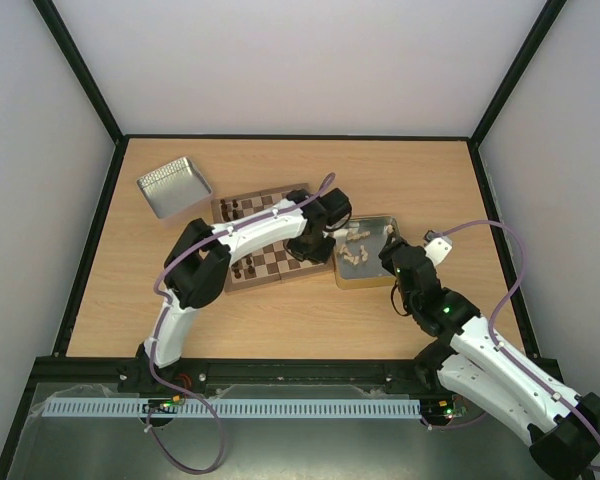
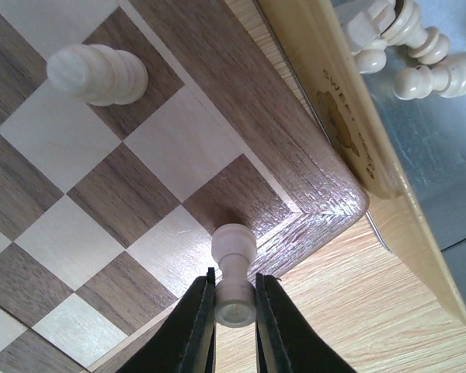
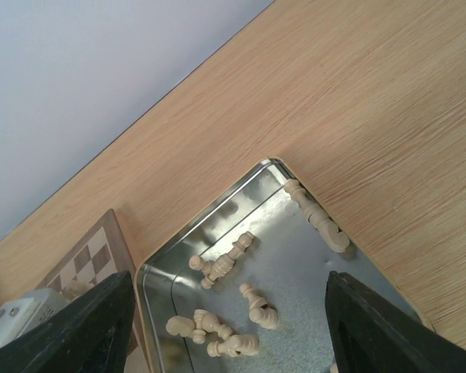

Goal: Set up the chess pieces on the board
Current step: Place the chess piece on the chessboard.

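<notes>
Tin (image 2: 349,116) just beside board (image 2: 101,225) corner

Top external: fixed above and behind the 2 arm bases, facing down and forward, far enough to take in the whole table (image 1: 280,315). Left wrist: very near, facing down past the left end effector (image 2: 234,281) onto 1 corner of the board (image 2: 101,202). Right wrist: higher, facing obliquely down between the fingers of the right end effector (image 3: 229,280) onto the tin (image 3: 311,272). All 3 views share the board and the tin beside it
</notes>
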Available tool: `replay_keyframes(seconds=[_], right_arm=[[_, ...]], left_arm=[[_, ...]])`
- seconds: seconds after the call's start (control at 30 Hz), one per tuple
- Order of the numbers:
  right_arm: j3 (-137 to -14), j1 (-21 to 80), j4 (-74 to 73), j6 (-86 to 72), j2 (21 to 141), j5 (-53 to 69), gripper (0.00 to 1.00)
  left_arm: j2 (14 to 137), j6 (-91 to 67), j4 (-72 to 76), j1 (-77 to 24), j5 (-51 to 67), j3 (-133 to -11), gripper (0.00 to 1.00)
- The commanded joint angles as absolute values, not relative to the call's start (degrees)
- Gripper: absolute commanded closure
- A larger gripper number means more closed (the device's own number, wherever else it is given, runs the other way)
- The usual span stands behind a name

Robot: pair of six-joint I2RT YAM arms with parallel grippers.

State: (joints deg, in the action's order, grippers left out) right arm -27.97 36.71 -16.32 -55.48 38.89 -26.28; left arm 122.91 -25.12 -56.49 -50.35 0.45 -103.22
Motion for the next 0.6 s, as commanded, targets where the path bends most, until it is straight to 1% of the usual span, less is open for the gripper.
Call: replay_keyframes(seconds=[0.0,0.1,0.27,0.37,0.57], right_arm=[[-27.32,36.45,-15.38,-56.26,38.58,-26.73,0.34],[-27.35,36.47,-15.27,-56.25,38.49,-26.7,0.34],[-27.41,36.47,-15.56,-56.25,38.41,-26.8,0.34],[-27.33,36.47,-15.51,-56.33,38.36,-26.68,0.34],[-27.76,36.41,-15.7,-56.43,38.1,-25.87,0.34]], left_arm=[[124.9,-24.92,-58.42,-50.49,0.31,-105.82,0.86],[125.5,-24.7,-58.49,-50.45,0.79,-106.66,0.87],[126.03,-24.52,-58.83,-50.44,0.83,-106.91,0.85],[126.08,-24.43,-59.04,-50.43,0.36,-107.15,0.81],[125.25,-24.47,-59.12,-50.45,0.69,-108.1,0.69]])
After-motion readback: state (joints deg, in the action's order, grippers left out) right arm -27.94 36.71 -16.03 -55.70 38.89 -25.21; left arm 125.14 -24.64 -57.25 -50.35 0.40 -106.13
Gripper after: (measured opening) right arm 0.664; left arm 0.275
